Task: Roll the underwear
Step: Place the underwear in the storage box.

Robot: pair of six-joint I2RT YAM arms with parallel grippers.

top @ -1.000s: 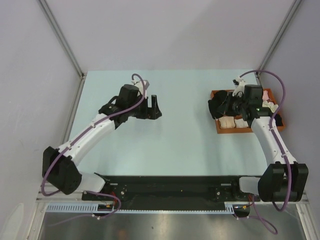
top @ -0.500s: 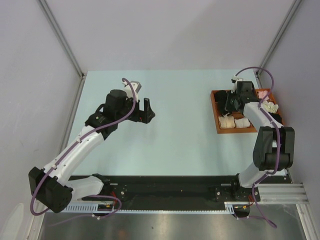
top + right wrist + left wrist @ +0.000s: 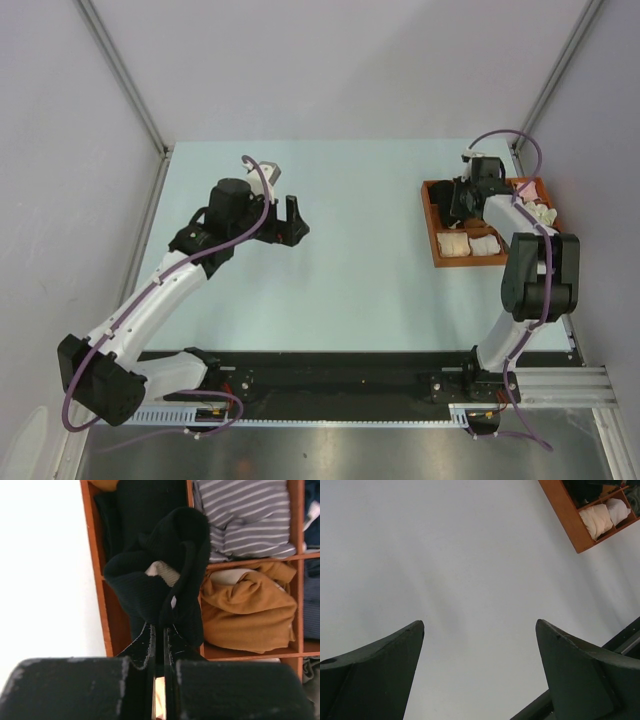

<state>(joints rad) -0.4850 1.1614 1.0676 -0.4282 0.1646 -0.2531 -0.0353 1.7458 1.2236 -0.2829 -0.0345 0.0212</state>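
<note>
- The right pincer (image 3: 159,628) is clamped on the black underwear (image 3: 150,585). Its two fingers are pressed almost together, with a fold of the dark fabric between their tips.
- The black underwear sits bunched just beyond the fingertips. A sliver of its pale beige waistband shows inside the fold.
- Under the bunch is the column of the wooden tray (image 3: 95,580) that runs along the tray wall. Whether the fabric rests in the compartment or hangs clear of it cannot be told.
- To the right of the pincer tips, in the next compartment, lies the rust-brown underwear (image 3: 250,610). It is crumpled, with its pale band at the top.
- Beyond the rust-brown underwear, one compartment further from the pincer, lies a striped grey cloth (image 3: 245,515).
- At the far right edge of the right wrist view, a strip of the navy underwear (image 3: 312,605) shows. Most of it is out of frame.
- The left pincer (image 3: 480,624) has its fingers spread wide and holds nothing. Only bare pale worktop (image 3: 445,555) lies below and ahead of it.
- Well ahead of the left pincer and to its right is a corner of the tray, holding two pale rolls (image 3: 597,521) side by side.
- The top view alone shows both arms together: the left pincer is over the open worktop and well apart from the tray, and the right pincer is over the tray's far half.
- The top view hides the right pincer's grip under the arm. Only the right wrist view shows it.
- The right wrist view shows only slivers of the pale rolls. The left wrist view and the top view show more.
</note>
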